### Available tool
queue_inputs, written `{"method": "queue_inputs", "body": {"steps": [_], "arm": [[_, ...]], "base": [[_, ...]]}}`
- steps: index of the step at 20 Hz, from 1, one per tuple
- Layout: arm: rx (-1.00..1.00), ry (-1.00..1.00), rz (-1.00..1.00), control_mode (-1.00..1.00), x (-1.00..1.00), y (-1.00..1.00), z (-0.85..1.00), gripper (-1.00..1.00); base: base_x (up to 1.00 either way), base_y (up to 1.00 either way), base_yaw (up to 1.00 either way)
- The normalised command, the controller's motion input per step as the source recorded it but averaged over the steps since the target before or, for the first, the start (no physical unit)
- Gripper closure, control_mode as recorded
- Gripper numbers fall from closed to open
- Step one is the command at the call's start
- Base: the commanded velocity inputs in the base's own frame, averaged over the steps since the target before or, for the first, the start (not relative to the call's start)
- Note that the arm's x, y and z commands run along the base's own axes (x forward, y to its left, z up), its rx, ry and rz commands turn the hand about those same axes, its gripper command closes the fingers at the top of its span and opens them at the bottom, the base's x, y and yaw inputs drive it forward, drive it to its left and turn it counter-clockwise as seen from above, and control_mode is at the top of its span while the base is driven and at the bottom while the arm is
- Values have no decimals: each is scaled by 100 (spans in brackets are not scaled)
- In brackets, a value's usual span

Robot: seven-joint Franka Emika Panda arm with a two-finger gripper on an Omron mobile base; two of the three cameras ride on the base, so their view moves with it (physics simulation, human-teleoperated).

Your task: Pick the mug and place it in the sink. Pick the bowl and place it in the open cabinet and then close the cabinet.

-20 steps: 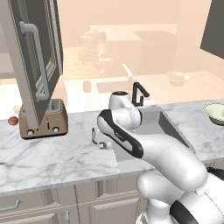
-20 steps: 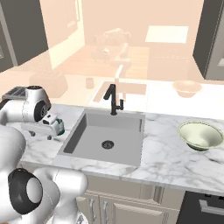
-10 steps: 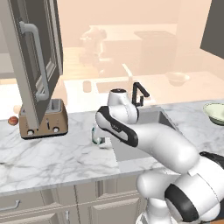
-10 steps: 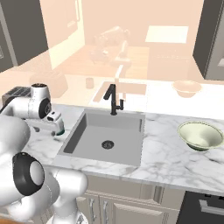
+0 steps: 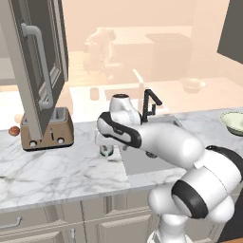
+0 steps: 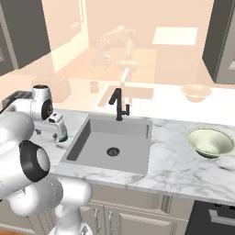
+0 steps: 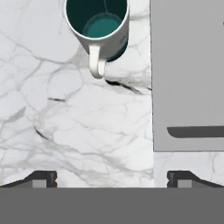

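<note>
Arm now closer over mug (image 7: 99,27)

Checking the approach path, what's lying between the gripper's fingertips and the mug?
Nothing: in the hand view, bare marble counter runs from the open gripper to the mug.

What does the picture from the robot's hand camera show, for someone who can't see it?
A small white mug with a teal inside stands upright on the white marble counter, its handle pointing toward the camera. The open end effector hangs above the counter, short of the mug, and the grey sink basin lies to the right.
</note>
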Motion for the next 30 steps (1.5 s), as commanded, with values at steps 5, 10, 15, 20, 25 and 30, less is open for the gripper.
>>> {"method": "queue_inputs", "body": {"steps": [5, 10, 15, 20, 25, 30], "arm": [[0, 0, 0, -100, 18, 2, -17, -100], [0, 0, 0, -100, 13, 1, -24, -100], [0, 0, 0, -100, 9, 10, -22, -100], [0, 0, 0, -100, 10, 4, -18, -100], [0, 0, 0, -100, 15, 2, -14, -100], [0, 0, 0, -100, 8, 1, -5, -100]], "base": [[0, 0, 0], [0, 0, 0], [0, 0, 0], [0, 0, 0], [0, 0, 0], [0, 0, 0]]}}
